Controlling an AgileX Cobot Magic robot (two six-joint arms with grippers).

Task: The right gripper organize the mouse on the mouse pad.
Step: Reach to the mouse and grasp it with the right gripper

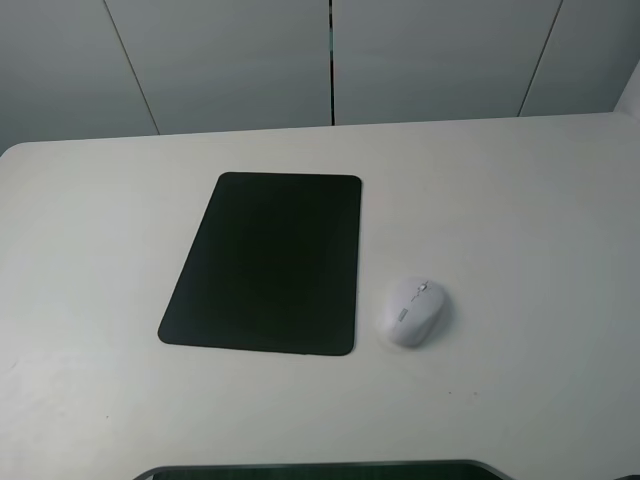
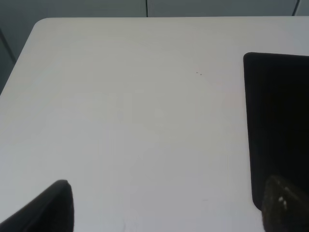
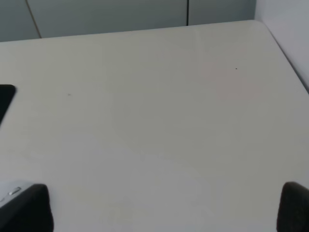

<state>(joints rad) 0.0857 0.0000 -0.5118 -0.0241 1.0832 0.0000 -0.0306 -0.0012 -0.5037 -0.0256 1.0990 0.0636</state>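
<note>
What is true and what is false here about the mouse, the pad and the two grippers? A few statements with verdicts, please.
1. The mouse lies on the pad. False: it lies on the table, beside the pad's right edge and apart from it.
2. Nothing lies on the pad. True.
3. The right gripper holds the mouse. False: its fingers stand apart with nothing between them.
4. The left gripper is open. True.
</note>
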